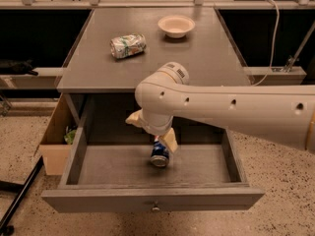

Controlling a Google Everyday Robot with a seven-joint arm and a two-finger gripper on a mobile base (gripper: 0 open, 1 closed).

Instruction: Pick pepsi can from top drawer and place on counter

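Note:
The pepsi can [160, 154] is blue and lies on its side in the middle of the open top drawer [123, 168], one silver end facing the front. My gripper [150, 130] hangs from the big white arm just above the can, at its back end. Its two cream fingers [170, 139] stand apart; one is by the can's right side, the other up and to the left. The gripper is open and holds nothing. The counter [206, 58] is the grey top right behind the drawer.
A crushed silver-green can [128, 45] and a small white bowl [176, 25] sit on the counter. A brown cardboard box [55, 141] stands left of the cabinet. A black tripod leg [19, 195] lies on the speckled floor at the left. The drawer knob [155, 208] faces front.

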